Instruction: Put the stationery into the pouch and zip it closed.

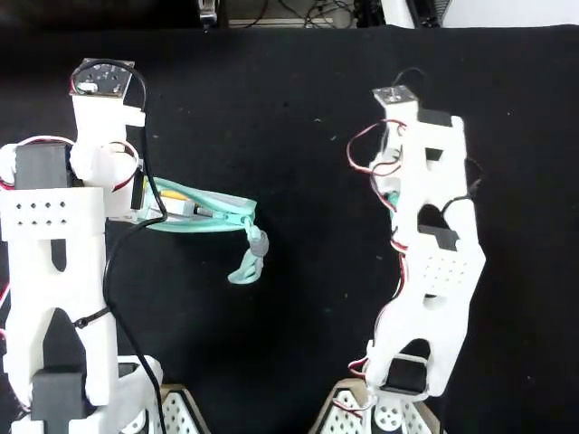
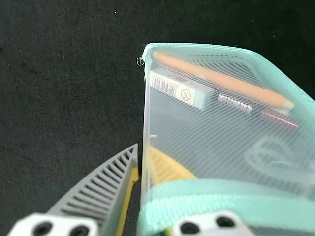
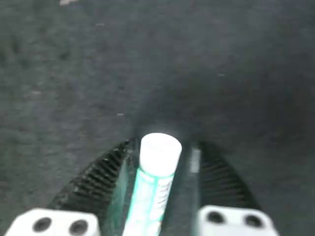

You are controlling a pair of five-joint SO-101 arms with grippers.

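While your left jaws clench one end of the pouch (image 1: 204, 217), it juts out sideways from them toward the middle of the desk (image 1: 298, 108). The left wrist view shows one ribbed finger (image 2: 106, 184) pressed against the outside of the clear striped wall; the other finger shows yellow through it. Through that wall you can see an orange pencil (image 2: 221, 81) lying along the green-trimmed edge and, just beside it, a white block (image 2: 179, 91) with a printed label. Further small items sit near the pencil's tip, too faint to name. From above, the two green zip edges stand apart, with stationery showing between them, so the mouth looks open. A green strap (image 1: 251, 258) hangs off the pouch's far end and curls onto the desk.

Your right jaws grasp a tube (image 3: 157, 162) with a white cap and a green-and-white body. It sits lengthwise between the fingers, cap pointing down at the dark desk. That arm is on the right side of the desk, well apart from the pouch.
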